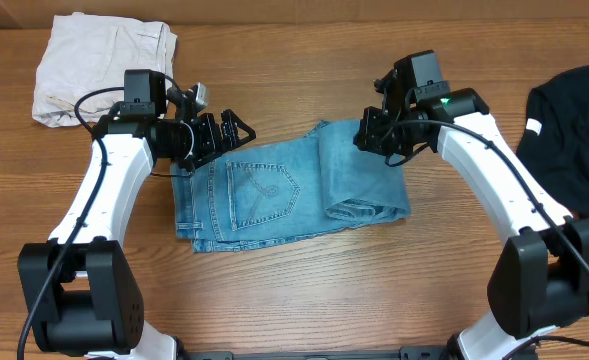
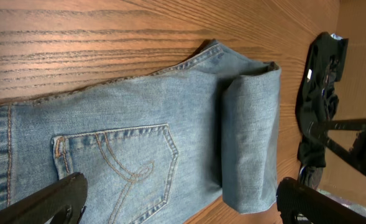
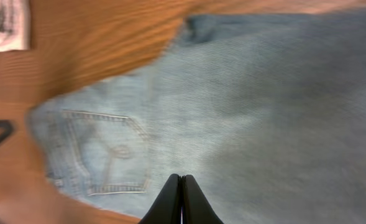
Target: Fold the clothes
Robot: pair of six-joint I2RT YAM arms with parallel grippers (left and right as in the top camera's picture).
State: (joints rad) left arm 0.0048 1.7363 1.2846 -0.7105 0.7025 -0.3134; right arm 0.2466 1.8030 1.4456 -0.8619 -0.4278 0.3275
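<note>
Right pincer (image 3: 181, 179), closed, hangs over heavily blurred jeans (image 3: 263, 112).

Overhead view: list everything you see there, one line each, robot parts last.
light-blue denim jeans: one, light blue, folded at table centre, back pocket up
off-white cloth garment: one, off-white, folded flat at far left corner
black fabric garment with white tag: one, black, at right edge
brown wooden table: one, brown, under everything
robot arms: two, white with black joints, near left and right
left gripper: one, black, open, at jeans' left end
right gripper: one, black, shut, over jeans' right end
</note>
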